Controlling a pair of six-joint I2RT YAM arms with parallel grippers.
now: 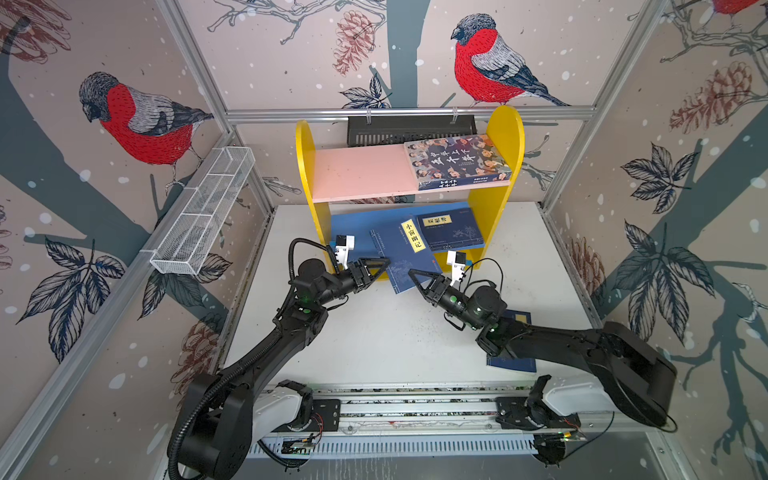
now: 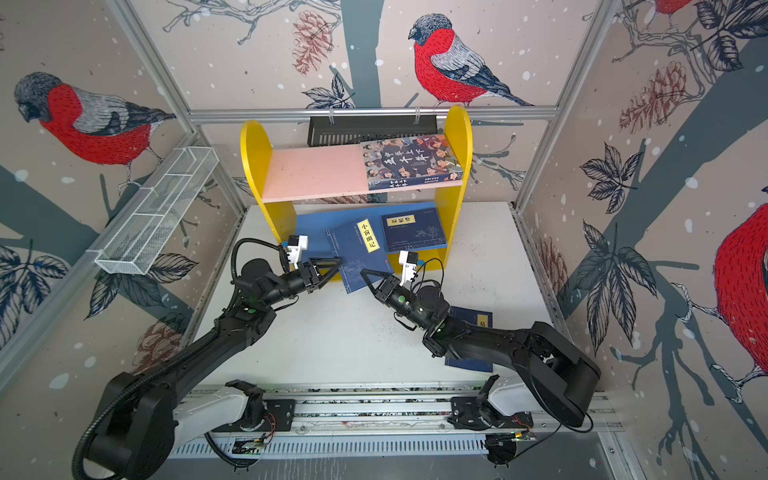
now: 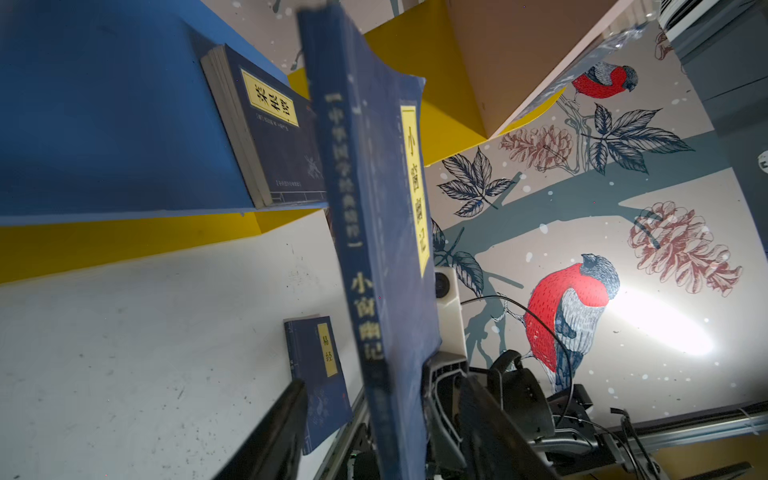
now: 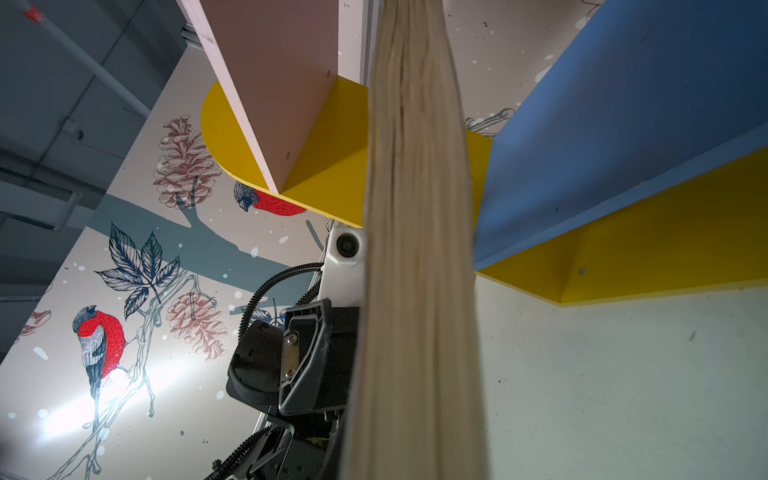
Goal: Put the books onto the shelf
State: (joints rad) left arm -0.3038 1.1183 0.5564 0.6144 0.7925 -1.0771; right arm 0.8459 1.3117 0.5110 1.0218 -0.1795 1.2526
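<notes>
The shelf (image 1: 505, 137) has yellow sides, a pink upper board (image 1: 357, 170) and a blue lower board (image 1: 353, 226). A thick colourful book (image 1: 457, 162) lies on the pink board, and a navy book (image 1: 451, 230) lies on the blue one. A second navy book (image 1: 401, 253) with a yellow label hangs cover-up at the lower board's front. My right gripper (image 1: 415, 278) is shut on its near corner. My left gripper (image 1: 380, 270) stands open around its spine (image 3: 374, 208), fingers (image 3: 274, 432) apart from it. Another navy book (image 1: 515, 361) lies on the table under my right arm.
A white wire basket (image 1: 203, 212) hangs on the left wall. A black slotted tray (image 1: 399, 131) is mounted behind the shelf. The arms' rail (image 1: 415, 409) runs along the table's front edge. Patterned walls close in three sides.
</notes>
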